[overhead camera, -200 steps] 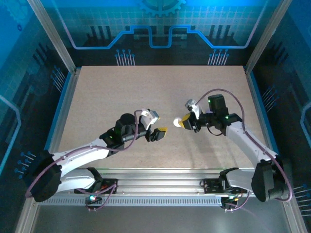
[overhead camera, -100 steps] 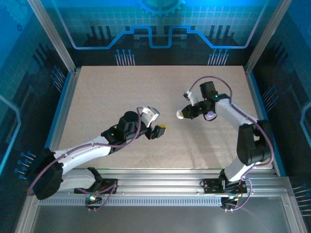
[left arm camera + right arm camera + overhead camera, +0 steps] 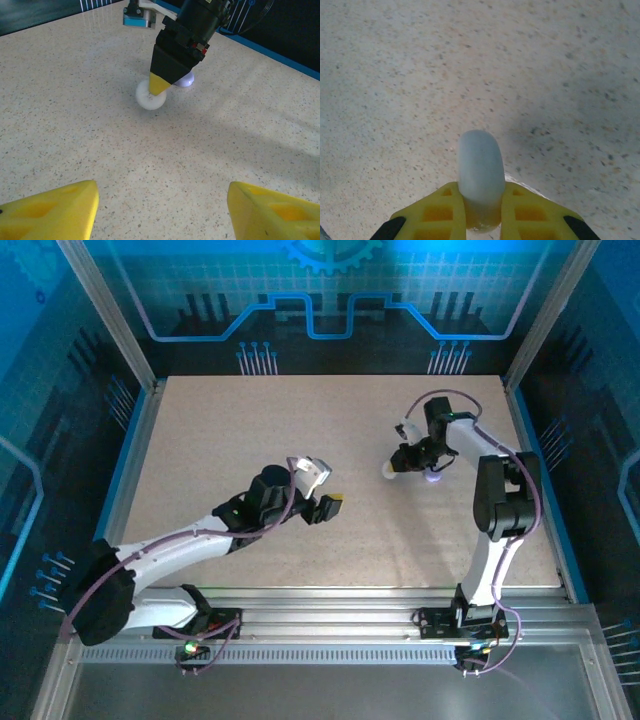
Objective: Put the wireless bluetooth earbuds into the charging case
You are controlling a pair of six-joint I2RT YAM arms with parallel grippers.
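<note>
**A:** Status, left to right?

**B:** Left gripper [image 3: 330,507] hovers over the middle of the table [image 3: 250,430], jaws wide apart and empty. Right of it, the right gripper [image 3: 398,466] is clamped on a white piece [image 3: 480,165]. The piece is rounded, and most of it sticks out past the fingertips. It's at the table or just above it, can't tell if it's touching. A purple piece [image 3: 185,80] lies on the table just beside the right gripper, on its right in the top view.

**A:** Is the white piece the case or a bud?

**B:** Can't tell. It's about as wide as a finger, so my guess is the case. I can't make out any loose buds.

**A:** Risks?

**B:** The grip is shallow on a smooth, curved shell. I'd expect it to squirt out if the squeeze is off-centre or the piece gets pressed into the table. The purple piece is very close, so a sideways sweep of the right gripper could knock it away. The left gripper is well apart from both pieces. If it comes in to take the white piece, that narrow pinch could let the piece twist and end up facing the wrong way.
</note>
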